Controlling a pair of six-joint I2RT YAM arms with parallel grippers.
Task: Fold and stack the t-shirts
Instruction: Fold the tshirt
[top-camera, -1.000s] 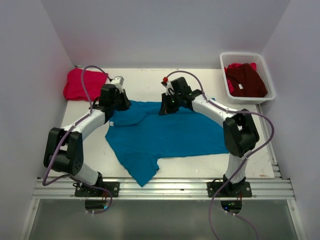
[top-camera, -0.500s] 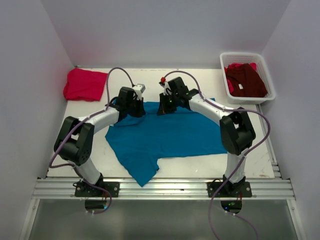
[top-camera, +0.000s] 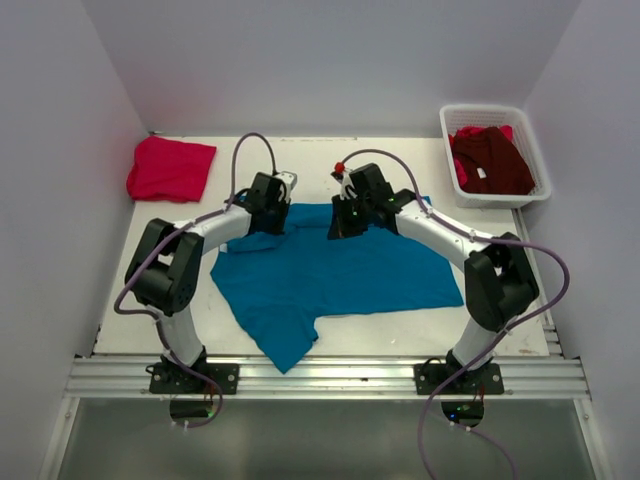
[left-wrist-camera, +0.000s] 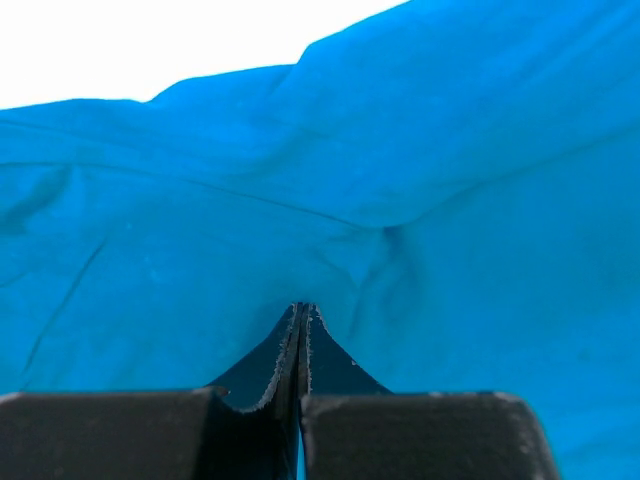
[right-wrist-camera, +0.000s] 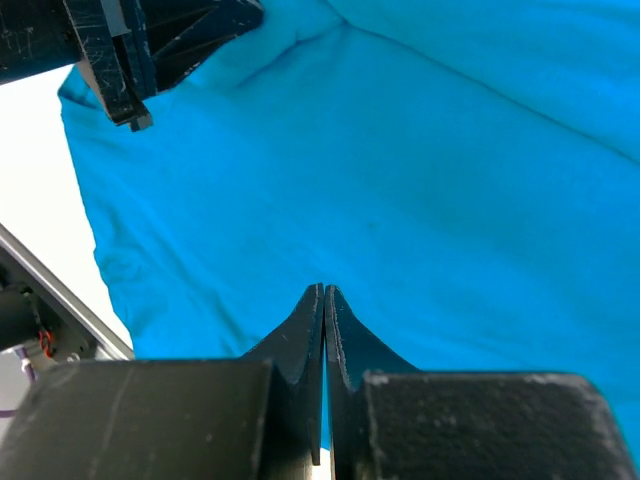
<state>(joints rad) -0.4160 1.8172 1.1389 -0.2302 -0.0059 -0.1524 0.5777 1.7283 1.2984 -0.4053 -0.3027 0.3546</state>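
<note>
The teal-blue t-shirt (top-camera: 340, 275) lies spread across the middle of the table (top-camera: 500, 330), with both grippers at its far edge. The left gripper (left-wrist-camera: 301, 310) is closed on nothing just over its cloth; the right gripper (right-wrist-camera: 324, 290) is closed tight, though I cannot tell whether cloth is caught. The pinkish-red t-shirt (top-camera: 170, 168) lies far left, the maroon t-shirt (top-camera: 490, 160) in the white basket (top-camera: 484, 108)

teal t-shirt (top-camera: 340, 270) spread centre; red t-shirt (top-camera: 170, 168) folded far left; maroon t-shirt (top-camera: 490, 160) in basket (top-camera: 480, 108)

teal-blue shirt (top-camera: 340, 270) | pinkish-red shirt (top-camera: 170, 168) | maroon shirt (top-camera: 492, 158) (white basket (top-camera: 446, 135))
</note>
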